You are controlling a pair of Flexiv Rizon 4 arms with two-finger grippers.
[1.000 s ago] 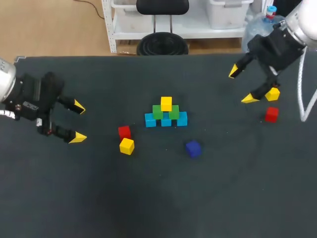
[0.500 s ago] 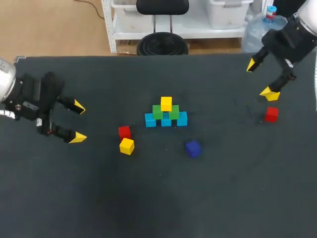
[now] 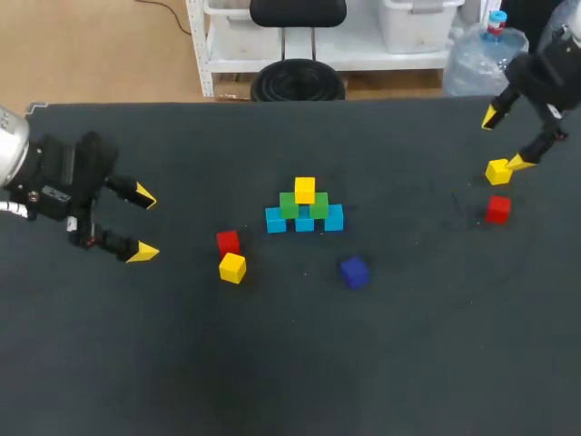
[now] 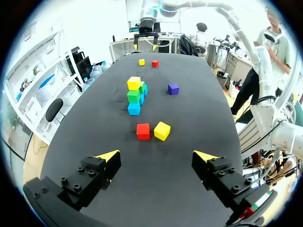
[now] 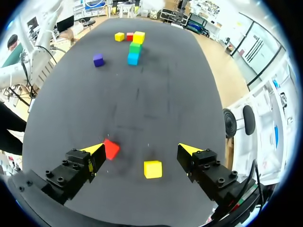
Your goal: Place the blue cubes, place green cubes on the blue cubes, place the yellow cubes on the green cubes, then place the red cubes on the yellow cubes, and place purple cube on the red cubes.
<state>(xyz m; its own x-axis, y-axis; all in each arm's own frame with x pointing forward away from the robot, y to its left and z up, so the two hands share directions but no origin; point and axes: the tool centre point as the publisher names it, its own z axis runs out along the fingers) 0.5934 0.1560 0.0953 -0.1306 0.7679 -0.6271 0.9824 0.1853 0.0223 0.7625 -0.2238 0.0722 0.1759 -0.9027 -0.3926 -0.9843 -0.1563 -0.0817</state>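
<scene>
Sitting at the middle of the dark surface (image 3: 272,363) was a cube pyramid (image 3: 304,211): three blue, two green, one yellow on top. A red cube (image 3: 228,242) and a yellow cube (image 3: 232,267) lay just beside each other between it and the left tool (image 3: 144,223), whose fingers were spread and empty. A purple cube (image 3: 354,272) lay apart. The right tool (image 3: 505,139), also spread and empty, hung near a second yellow cube (image 3: 497,171) and a second red cube (image 3: 497,209).

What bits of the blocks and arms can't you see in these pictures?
Right wrist view: the stack is seen end-on, so its nearest cubes hide the ones behind.
Right wrist view: the red cube is partly behind a finger of the right tool.
Head view: the picture's edge cuts off the right arm.
Head view: unclear whether the nearby yellow cube touches that tool.
</scene>
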